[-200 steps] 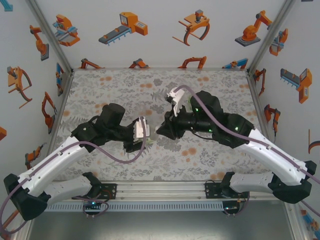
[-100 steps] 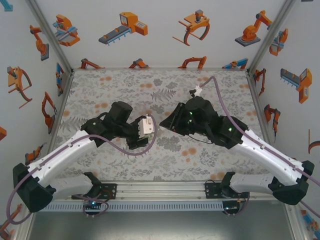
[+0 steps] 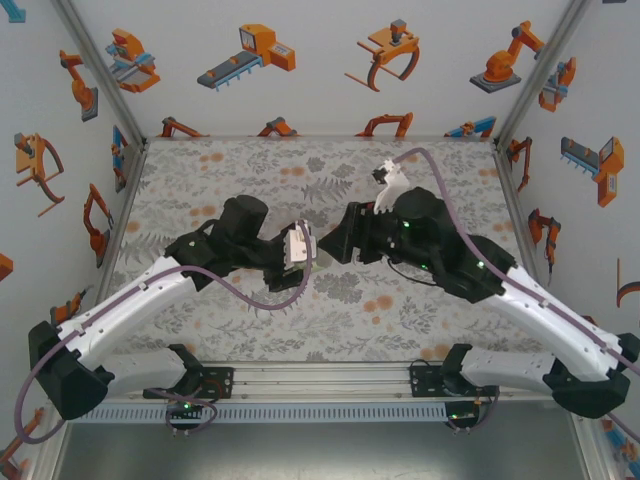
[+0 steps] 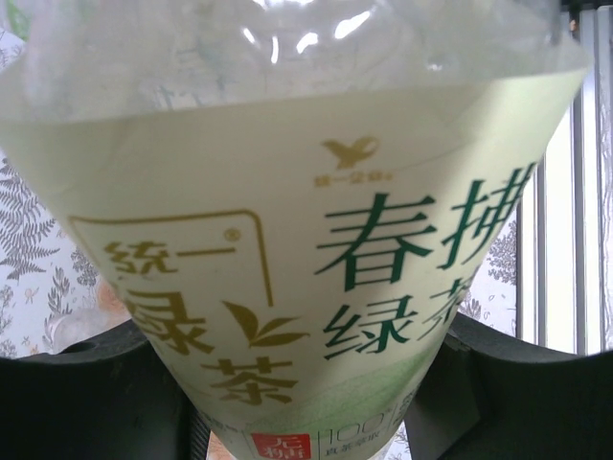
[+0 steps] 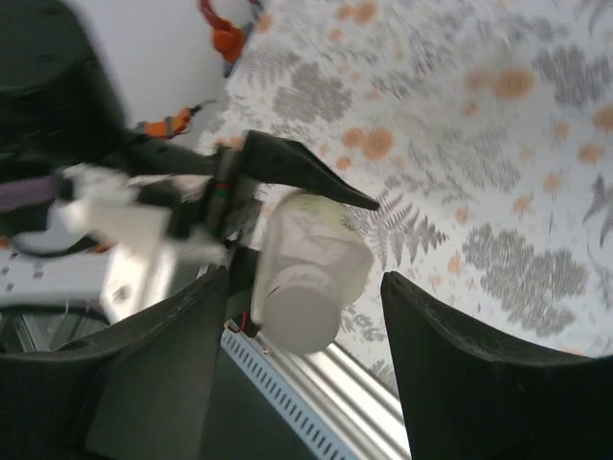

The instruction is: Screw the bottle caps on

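Note:
The taller bottle (image 4: pixel 306 240), clear with a pale yellow-green label, lies between the two black fingers (image 4: pixel 86 393) of my left gripper (image 4: pixel 306 383), which is shut on its body. The right wrist view looks along the bottle (image 5: pixel 316 240) at its top end, where a white bottle cap (image 5: pixel 300 309) sits on the neck. My right gripper (image 5: pixel 305 287) stands open around that cap, with a gap on each side. From above, the left gripper (image 3: pixel 303 250) and right gripper (image 3: pixel 335 245) meet nose to nose over the middle of the mat.
The floral mat (image 3: pixel 250 170) covers the table, with free room at the back and on both sides. A metal rail (image 3: pixel 320 375) runs along the near edge. Printed white walls (image 3: pixel 300 60) close in the back and sides.
My right gripper has let go of the cap and its jaws now stand apart. Its wrist has turned back. The left arm has shifted the bottle a little to the right.

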Action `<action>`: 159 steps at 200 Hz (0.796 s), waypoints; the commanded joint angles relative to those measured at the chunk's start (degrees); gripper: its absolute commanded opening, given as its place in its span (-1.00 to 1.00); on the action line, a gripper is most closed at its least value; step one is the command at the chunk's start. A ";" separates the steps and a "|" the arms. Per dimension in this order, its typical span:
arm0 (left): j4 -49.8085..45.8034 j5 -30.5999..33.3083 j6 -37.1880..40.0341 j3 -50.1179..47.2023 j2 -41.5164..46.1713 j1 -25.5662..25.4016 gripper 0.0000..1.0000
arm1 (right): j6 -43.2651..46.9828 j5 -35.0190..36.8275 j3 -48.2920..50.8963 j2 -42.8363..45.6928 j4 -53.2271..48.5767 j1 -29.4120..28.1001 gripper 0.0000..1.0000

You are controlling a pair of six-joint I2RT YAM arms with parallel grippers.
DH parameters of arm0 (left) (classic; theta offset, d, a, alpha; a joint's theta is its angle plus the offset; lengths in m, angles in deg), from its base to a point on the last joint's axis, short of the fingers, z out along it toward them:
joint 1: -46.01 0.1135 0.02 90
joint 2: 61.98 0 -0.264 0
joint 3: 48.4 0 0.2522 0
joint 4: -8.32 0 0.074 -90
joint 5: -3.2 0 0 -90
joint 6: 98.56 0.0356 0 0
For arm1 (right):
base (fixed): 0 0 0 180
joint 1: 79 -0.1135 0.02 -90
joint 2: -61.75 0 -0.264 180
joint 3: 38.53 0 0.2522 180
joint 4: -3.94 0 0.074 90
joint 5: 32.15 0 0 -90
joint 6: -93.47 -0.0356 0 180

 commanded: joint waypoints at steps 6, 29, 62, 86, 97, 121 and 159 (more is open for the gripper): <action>1.07 -3.25 -1.18 1.99 -0.69 -0.63 -1.00 | 19.27 -7.08 0.81 4.86 6.33 0.22 0.22; 0.66 -3.94 -0.99 2.37 -0.65 -0.89 -1.00 | 29.41 -11.78 -1.00 6.16 2.80 0.20 0.22; -1.91 -5.38 -0.17 2.85 -0.11 -0.99 -1.00 | 47.44 -22.07 -5.21 5.94 -6.48 0.20 0.23; -2.83 -6.75 0.26 1.68 1.02 -1.24 -1.00 | 56.74 -26.04 -9.91 3.26 -13.89 0.20 0.23; -3.33 -6.83 0.95 1.07 1.68 -1.40 -1.00 | 60.62 -26.58 -11.24 2.13 -15.91 0.20 0.23; -4.20 -7.09 2.14 0.26 3.09 -1.43 -1.00 | 63.28 -25.64 -12.86 0.37 -16.82 0.20 0.24; -5.25 -7.54 3.29 0.51 4.54 -1.51 -1.00 | 63.87 -25.89 -13.28 -1.96 -16.00 0.21 0.24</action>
